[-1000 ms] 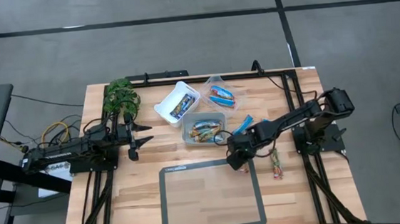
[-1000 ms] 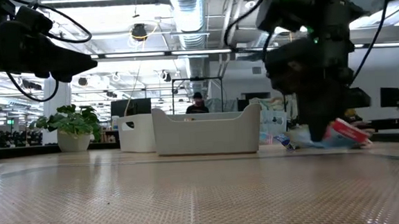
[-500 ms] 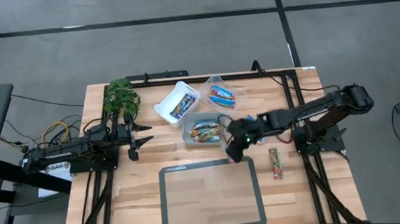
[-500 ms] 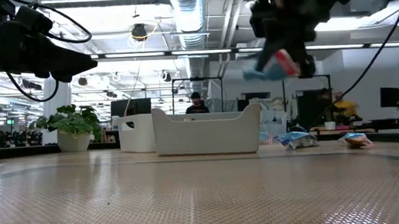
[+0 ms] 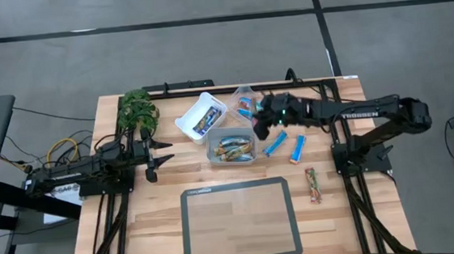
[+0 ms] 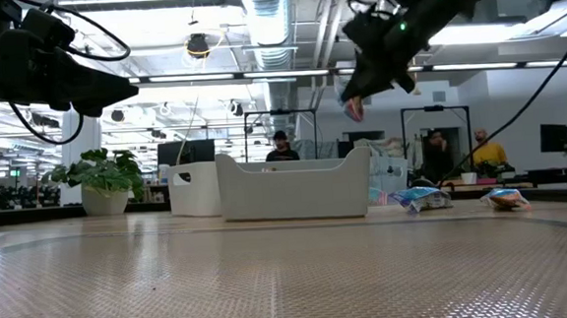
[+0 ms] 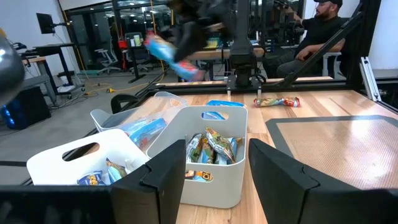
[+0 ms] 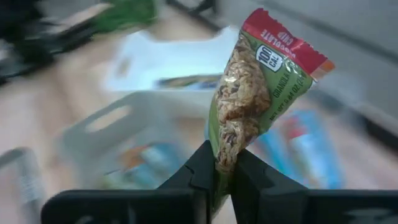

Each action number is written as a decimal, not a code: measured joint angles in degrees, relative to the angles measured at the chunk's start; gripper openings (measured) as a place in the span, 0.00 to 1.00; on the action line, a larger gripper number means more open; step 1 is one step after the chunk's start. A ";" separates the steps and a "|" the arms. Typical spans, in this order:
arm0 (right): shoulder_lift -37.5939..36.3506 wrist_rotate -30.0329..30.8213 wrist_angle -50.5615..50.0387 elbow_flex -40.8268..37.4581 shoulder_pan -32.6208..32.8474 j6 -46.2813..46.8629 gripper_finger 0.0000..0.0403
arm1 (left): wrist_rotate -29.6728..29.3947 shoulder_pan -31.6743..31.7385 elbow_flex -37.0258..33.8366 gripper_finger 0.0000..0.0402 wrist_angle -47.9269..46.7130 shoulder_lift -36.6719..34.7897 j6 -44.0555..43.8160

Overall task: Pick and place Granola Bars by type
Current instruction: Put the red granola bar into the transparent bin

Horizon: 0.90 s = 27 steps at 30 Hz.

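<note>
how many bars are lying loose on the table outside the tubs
3. One blue bar and a second blue bar lie side by side right of the front tub; a tan-brown bar lies right of the mat. A fourth bar is held in the right tool.

Black right claw [image 8: 222, 167] pinches a granola bar [image 8: 252, 93] with a green wrapper, a red top edge and a printed picture of oat clusters. On the pale wood-grain bench [image 5: 145, 223], two bright blue bars [image 5: 286, 147] lie at three o'clock of the white tub [image 5: 233, 147]; a dark-framed grey mat [image 5: 239, 223] sits at six.
</note>
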 joint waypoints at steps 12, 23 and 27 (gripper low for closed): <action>4.15 4.07 -0.23 -0.01 -11.25 -16.81 0.07 | -0.01 0.02 -0.01 0.42 0.01 -0.01 0.00; 13.47 3.59 -0.11 0.61 -12.76 -21.84 0.15 | -0.03 0.01 -0.01 0.42 0.00 0.01 0.00; 14.05 2.48 -0.16 1.61 -12.76 -23.04 0.27 | -0.03 0.02 0.00 0.42 0.00 -0.01 0.00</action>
